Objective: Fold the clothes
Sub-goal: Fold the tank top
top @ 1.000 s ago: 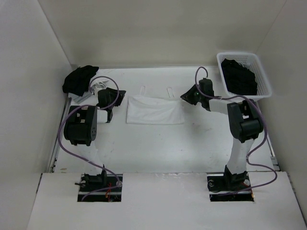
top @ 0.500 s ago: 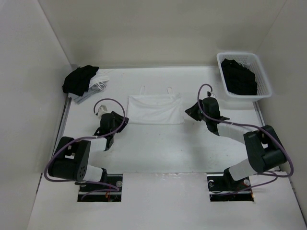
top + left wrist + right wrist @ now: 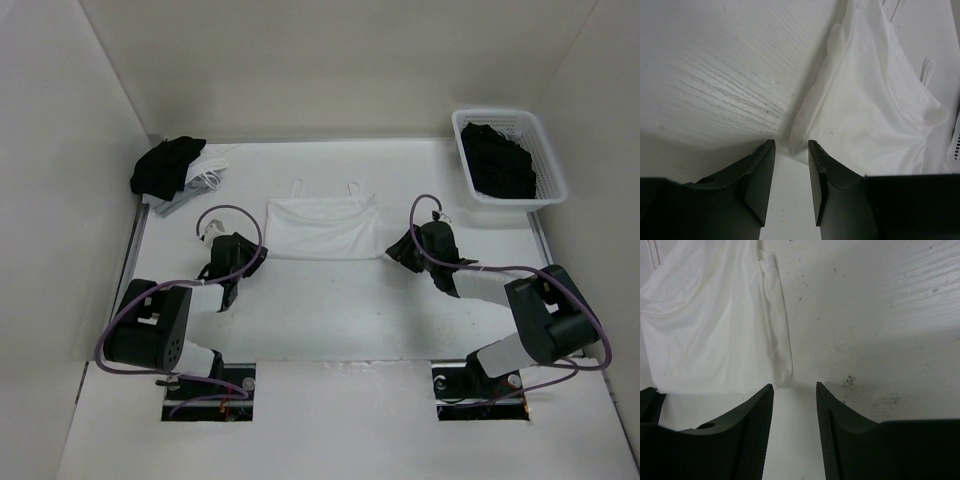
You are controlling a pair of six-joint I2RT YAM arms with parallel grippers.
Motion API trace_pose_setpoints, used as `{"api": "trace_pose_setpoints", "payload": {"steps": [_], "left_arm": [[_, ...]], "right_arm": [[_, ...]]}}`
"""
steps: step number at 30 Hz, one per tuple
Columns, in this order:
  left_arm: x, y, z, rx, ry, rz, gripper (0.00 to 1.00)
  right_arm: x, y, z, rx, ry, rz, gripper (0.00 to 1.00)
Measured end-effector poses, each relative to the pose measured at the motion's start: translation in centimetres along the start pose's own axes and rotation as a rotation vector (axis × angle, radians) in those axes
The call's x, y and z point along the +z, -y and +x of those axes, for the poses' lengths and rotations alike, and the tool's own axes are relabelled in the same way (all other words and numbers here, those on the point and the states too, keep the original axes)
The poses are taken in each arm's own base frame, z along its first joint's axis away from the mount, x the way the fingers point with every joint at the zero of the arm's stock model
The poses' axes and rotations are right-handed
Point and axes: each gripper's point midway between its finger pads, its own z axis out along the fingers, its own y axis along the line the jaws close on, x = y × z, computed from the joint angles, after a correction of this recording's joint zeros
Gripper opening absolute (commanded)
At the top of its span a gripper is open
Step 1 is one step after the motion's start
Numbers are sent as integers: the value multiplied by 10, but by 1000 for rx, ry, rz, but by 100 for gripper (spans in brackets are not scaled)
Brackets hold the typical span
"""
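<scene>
Top external view showed the camisole (image 3: 322,228) lying flat in the middle of the desk (image 3: 330,310), straps pointing toward the far wall and folded edge toward the arms. It looked folded in half in doubled layers, hem up toward the straps, so I judged the folding itself had begun; the first fold looked done.

On the left wrist camera, my left end effector (image 3: 791,147) sat low over the desk with its jaws spread and nothing between them, the near-left corner of the folded edge just ahead of the gap. The right end effector (image 3: 795,387) mirrored it, jaws apart and empty, with the near-right corner just in front.

I took this as lining up to pinch both corners of the folded edge, for the next fold. The black pile (image 3: 165,165) at the far left and the basket (image 3: 548,165) at the far right lay well apart from the camisole.
</scene>
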Motion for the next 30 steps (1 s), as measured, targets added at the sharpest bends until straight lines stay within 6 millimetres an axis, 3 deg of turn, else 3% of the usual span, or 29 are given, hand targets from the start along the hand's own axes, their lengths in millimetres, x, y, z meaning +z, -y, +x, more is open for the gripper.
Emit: {"api": "trace_pose_setpoints", "payload": {"steps": [8, 14, 23, 30], "left_arm": [[6, 2, 2, -13, -15, 9, 19], [10, 2, 6, -41, -33, 22, 4], [2, -9, -5, -66, -20, 3, 3], [0, -10, -1, -62, -36, 6, 3]], "right_arm": [[2, 3, 0, 6, 3, 13, 47], [2, 3, 0, 7, 3, 14, 52], [11, -2, 2, 3, -13, 20, 50], [7, -13, 12, -12, -22, -3, 52]]}}
